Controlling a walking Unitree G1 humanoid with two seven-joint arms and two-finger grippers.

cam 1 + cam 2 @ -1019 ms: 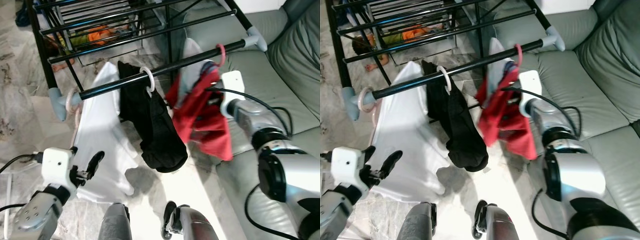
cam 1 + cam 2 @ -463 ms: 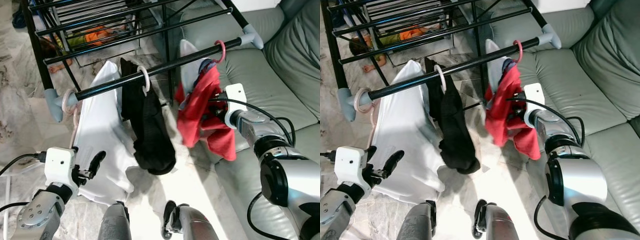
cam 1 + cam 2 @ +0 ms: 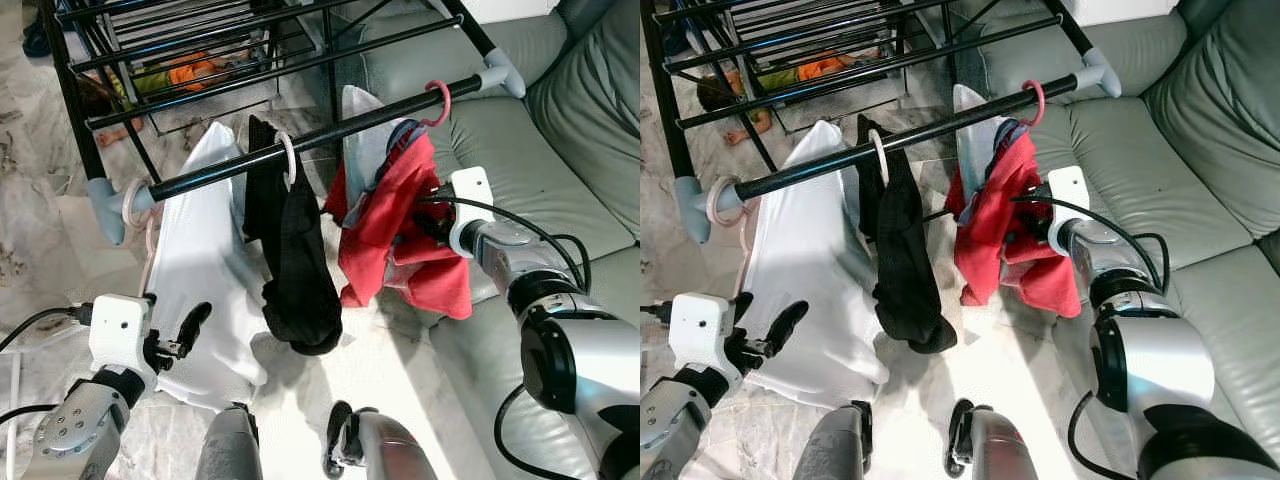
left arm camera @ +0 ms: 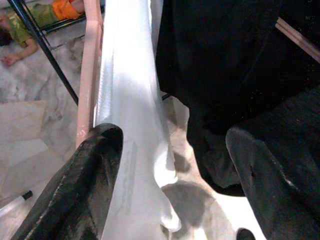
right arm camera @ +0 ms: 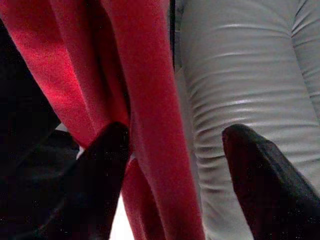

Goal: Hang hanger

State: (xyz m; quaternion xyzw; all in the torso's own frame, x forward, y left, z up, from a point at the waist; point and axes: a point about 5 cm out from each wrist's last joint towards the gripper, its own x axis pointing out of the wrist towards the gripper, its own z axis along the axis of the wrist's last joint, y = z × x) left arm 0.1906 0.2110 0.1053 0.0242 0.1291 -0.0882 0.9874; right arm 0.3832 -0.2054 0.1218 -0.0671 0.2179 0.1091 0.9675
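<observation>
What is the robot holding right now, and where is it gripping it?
Nothing, as far as the pictures show. The right gripper is open with the red garment hanging between its fingers, unpinched. The left gripper is open too, beside the white garment.

Three garments on rail

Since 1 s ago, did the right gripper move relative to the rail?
Yes. The right gripper dropped lower and away from the black rail. Earlier it was close under the pink hook; now it sits lower, beside the red garment, fingers open.
</observation>
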